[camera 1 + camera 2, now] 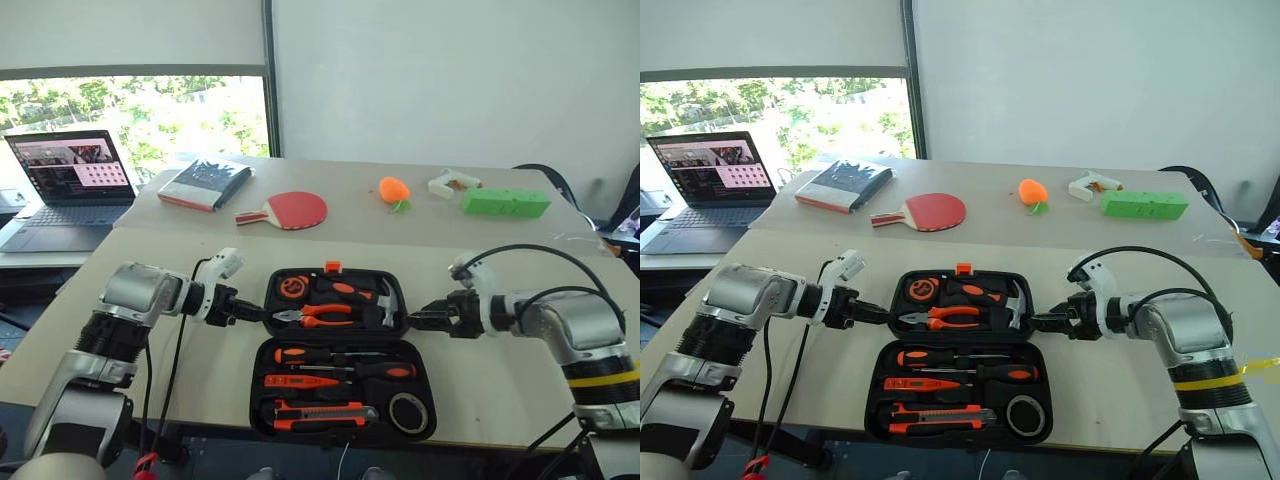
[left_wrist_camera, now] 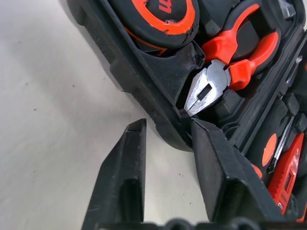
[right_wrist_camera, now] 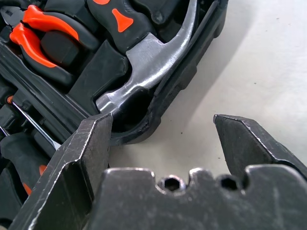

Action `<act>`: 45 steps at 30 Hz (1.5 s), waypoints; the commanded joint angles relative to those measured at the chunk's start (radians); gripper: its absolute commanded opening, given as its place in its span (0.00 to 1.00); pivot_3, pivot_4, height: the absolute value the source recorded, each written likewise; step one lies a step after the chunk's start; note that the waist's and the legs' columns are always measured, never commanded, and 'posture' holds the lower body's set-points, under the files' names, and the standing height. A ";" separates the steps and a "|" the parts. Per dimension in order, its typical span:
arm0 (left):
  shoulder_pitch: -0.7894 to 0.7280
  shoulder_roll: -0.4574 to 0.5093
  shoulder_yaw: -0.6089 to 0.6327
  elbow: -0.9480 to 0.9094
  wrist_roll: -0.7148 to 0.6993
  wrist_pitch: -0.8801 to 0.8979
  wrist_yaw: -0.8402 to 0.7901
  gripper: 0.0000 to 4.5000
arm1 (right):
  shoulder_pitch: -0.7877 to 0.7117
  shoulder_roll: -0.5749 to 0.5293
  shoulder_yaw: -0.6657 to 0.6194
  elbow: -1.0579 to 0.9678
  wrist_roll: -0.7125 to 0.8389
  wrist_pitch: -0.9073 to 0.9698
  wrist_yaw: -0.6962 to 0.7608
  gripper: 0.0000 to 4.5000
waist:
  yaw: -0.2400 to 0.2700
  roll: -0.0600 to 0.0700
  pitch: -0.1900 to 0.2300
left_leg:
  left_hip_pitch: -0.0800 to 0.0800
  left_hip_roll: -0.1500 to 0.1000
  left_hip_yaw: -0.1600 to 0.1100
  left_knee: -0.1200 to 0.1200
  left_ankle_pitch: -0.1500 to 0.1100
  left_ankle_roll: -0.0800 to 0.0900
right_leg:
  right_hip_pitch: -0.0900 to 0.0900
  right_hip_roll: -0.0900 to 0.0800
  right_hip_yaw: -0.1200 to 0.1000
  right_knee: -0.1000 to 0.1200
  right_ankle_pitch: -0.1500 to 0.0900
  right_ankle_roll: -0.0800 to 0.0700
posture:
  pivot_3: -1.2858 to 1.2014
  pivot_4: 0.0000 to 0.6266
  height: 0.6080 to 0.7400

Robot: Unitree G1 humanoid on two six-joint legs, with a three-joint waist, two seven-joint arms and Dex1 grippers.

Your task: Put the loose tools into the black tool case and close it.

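Tools [image 1: 320, 385] all look seated in the black case [image 1: 262, 422], which lies wide open flat near my edge of the table [image 1: 500, 400], so loading seems done. Left gripper [image 1: 250, 312] and right gripper [image 1: 425, 320] both sit with fingers apart, empty, straddling the far half's side walls. Just the closing left, I reckon.

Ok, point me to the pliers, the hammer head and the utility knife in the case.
pliers [image 2: 206, 88]: left wrist view, on the steel nose.
hammer head [image 3: 153, 62]: right wrist view, on the polished steel.
utility knife [image 1: 322, 413]: left eye view, on the orange-and-black body.
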 commanded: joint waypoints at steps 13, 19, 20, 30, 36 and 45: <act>-0.018 -0.032 0.009 -0.008 -0.030 -0.024 0.002 0.00 | -0.052 0.030 0.049 0.000 0.007 0.026 -0.012 0.02 | 0.005 0.000 0.000 | 0.001 0.000 0.000 0.001 0.000 0.000 | 0.002 0.000 0.000 0.000 0.000 0.000 | 0.52 0.24 0.97; -0.012 -0.060 0.041 -0.031 -0.059 -0.029 0.002 0.00 | -0.049 0.039 0.022 -0.027 0.028 0.040 -0.016 0.02 | 0.007 0.000 0.000 | 0.001 0.000 -0.001 0.001 0.000 0.000 | 0.002 0.000 0.000 0.000 0.001 0.001 | 0.52 0.24 0.97; -0.011 -0.064 0.046 -0.038 -0.063 -0.031 -0.001 0.00 | -0.048 0.040 0.015 -0.032 0.031 0.041 -0.017 0.02 | 0.007 0.000 0.000 | 0.001 0.000 -0.001 0.001 0.000 0.000 | 0.002 0.000 0.000 0.000 0.001 0.001 | 0.52 0.24 0.97; -0.003 -0.169 0.155 -0.093 -0.065 -0.243 0.070 0.00 | -0.002 0.099 -0.125 -0.147 0.053 -0.072 -0.085 0.02 | 0.014 0.000 0.000 | -0.003 -0.001 -0.001 0.002 0.000 -0.001 | -0.002 -0.001 0.000 0.000 0.001 0.001 | 0.52 0.24 0.97; -0.002 -0.217 0.149 -0.090 -0.022 -0.408 0.089 0.00 | 0.016 0.125 -0.148 -0.178 0.004 -0.204 -0.138 0.02 | 0.013 0.000 0.000 | -0.010 -0.001 -0.001 0.002 0.001 -0.001 | -0.010 -0.001 0.000 0.001 0.002 0.001 | 0.52 0.24 0.97; 0.116 -0.297 0.158 -0.095 0.107 -0.785 0.217 0.00 | 0.190 0.157 -0.113 -0.276 -0.158 -0.531 -0.202 0.02 | 0.016 0.000 0.000 | -0.015 -0.001 0.000 0.001 0.001 -0.002 | -0.013 -0.001 0.000 0.000 0.002 0.002 | 0.52 0.24 0.97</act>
